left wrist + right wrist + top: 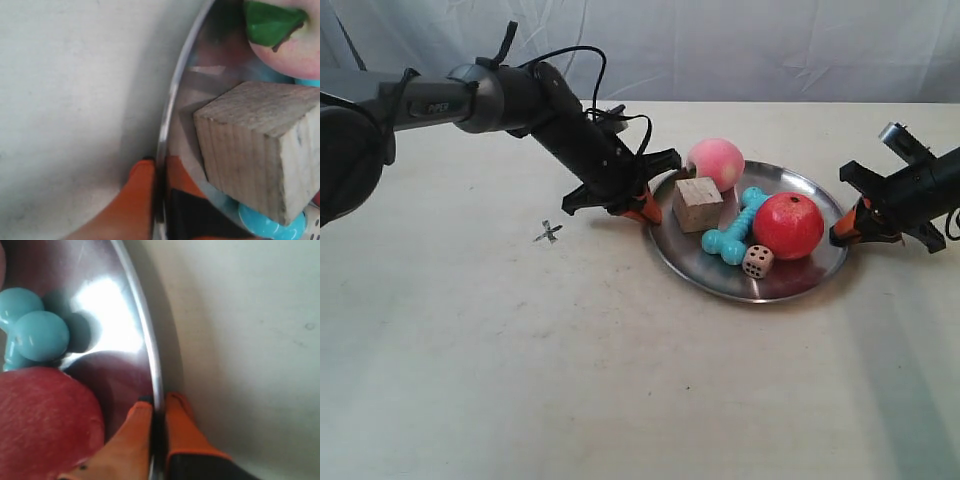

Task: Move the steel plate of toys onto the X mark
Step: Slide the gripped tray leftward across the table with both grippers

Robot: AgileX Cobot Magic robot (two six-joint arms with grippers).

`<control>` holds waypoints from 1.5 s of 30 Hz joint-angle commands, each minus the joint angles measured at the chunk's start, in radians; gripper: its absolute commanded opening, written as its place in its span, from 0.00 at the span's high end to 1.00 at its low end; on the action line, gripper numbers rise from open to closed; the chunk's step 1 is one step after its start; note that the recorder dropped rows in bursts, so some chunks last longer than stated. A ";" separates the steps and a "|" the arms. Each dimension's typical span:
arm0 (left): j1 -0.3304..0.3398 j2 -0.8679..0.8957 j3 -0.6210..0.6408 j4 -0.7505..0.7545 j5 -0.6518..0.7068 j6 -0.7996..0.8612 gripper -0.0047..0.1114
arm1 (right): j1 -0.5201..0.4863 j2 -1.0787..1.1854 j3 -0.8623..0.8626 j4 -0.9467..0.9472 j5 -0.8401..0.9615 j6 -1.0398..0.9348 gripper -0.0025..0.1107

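Leftmost, the X mark (548, 233) lies on the pale desk (520, 380), apart from the steel plate (790, 282) to its right. Between them the left pincer (642, 208) pinches the plate's left rim, one orange finger (140, 195) outside and one inside, just beside the wooden cube (697, 203) and the pink peach (716, 162). Then come the turquoise dog-bone (735, 227), the die (757, 261) and the red apple (788, 225). At the right rim the right pincer (842, 232) clamps the edge likewise.

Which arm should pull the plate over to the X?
Probably left. The left claw pinches the steel plate on the side nearest the X mark; the right claw grips the far rim.
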State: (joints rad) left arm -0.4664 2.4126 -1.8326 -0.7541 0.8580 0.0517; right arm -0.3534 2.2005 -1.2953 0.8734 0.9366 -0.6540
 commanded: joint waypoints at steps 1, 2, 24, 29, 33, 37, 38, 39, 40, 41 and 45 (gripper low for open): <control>-0.025 -0.033 -0.062 -0.067 0.068 0.009 0.96 | 0.030 -0.032 0.005 0.026 0.100 -0.007 0.99; -0.025 -0.035 -0.072 -0.058 0.070 0.009 0.96 | 0.030 -0.040 0.005 0.026 0.102 -0.007 0.99; 0.055 -0.108 -0.089 0.084 0.249 -0.024 0.96 | 0.167 -0.088 0.005 0.044 0.129 0.030 0.99; 0.082 -0.108 -0.089 0.125 0.296 -0.024 0.96 | 0.187 -0.090 0.005 0.052 0.131 0.063 0.99; 0.096 -0.108 -0.089 0.129 0.319 -0.024 0.96 | 0.215 -0.090 0.005 0.055 0.133 0.072 0.99; 0.115 -0.115 -0.089 0.160 0.346 -0.024 0.96 | 0.249 -0.090 0.000 0.062 0.131 0.079 0.99; 0.121 -0.119 -0.089 0.175 0.353 -0.024 0.96 | 0.256 -0.090 -0.005 0.063 0.128 0.079 0.99; 0.126 -0.124 -0.089 0.191 0.360 -0.024 0.96 | 0.269 -0.090 -0.011 0.065 0.128 0.084 0.99; 0.135 -0.129 -0.089 0.200 0.363 -0.024 0.96 | 0.275 -0.090 -0.017 0.070 0.128 0.086 0.99; 0.142 -0.133 -0.089 0.206 0.363 -0.026 0.96 | 0.287 -0.090 -0.027 0.075 0.128 0.089 0.99; 0.170 -0.155 -0.089 0.225 0.363 -0.026 0.96 | 0.327 -0.090 -0.073 0.076 0.132 0.120 0.99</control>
State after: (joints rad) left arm -0.2894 2.2864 -1.9081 -0.4490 1.2229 0.0210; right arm -0.0798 2.1250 -1.3331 0.8965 0.9959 -0.5137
